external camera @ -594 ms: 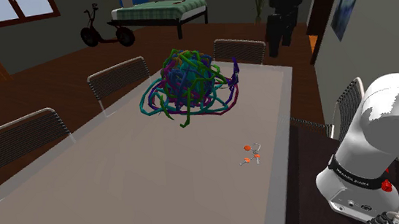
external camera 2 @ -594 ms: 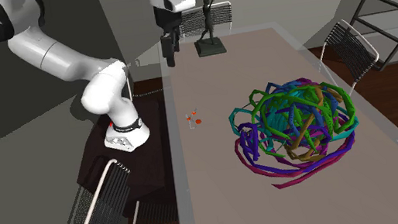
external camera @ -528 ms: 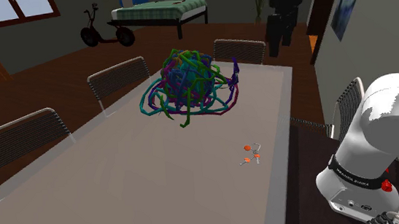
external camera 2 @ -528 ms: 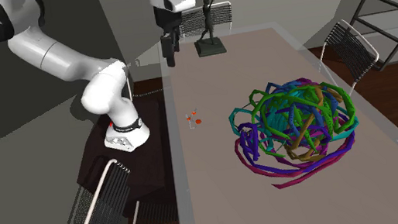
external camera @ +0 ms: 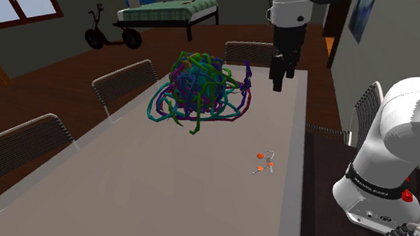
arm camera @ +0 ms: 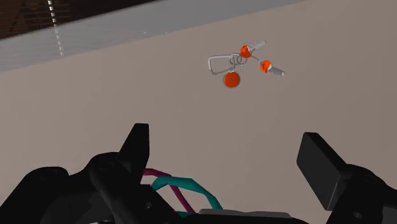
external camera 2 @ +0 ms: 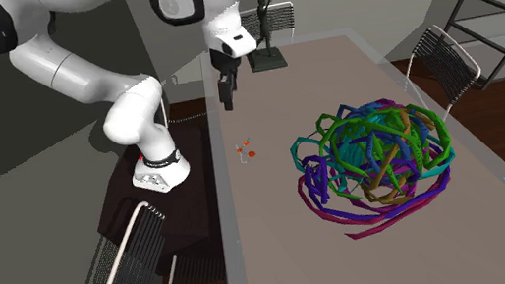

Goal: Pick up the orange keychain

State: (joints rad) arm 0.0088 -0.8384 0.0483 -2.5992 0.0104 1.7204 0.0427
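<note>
Here, keychain [arm camera: 238,60]: lies flat on the tabletop [external camera: 129,189], near the edge by the stand, well apart from the tangle of coloured bands [external camera: 199,91] | handling: probably light, loose and jointed; best pinched across the ring or orange disc | jaws: wide open, empty, hanging above the tabletop, touching nothing.

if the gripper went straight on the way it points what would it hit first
Probably the bare table top, just short of the orange keychain, which lies ahead of the open gripper; depth is unclear.
</note>
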